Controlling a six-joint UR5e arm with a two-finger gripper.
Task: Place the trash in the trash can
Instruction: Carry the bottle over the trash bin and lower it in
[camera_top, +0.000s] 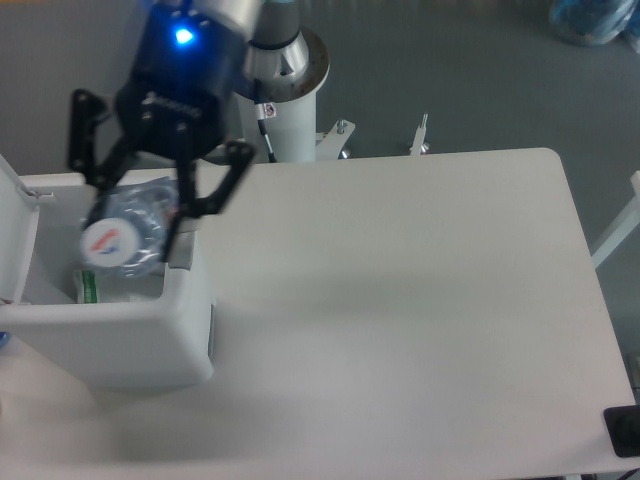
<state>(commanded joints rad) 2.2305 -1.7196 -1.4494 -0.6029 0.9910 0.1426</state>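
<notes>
White worktop bears the lidded trash can, plastic bag inside. Claw pinches the bottle above its opening; only release remains.

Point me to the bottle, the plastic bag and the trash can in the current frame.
bottle (122, 236): fixed camera, on its white cap end facing the lens.
plastic bag (90, 285): fixed camera, on its green-and-white band inside the bin.
trash can (120, 345): fixed camera, on its front outer wall.
</notes>
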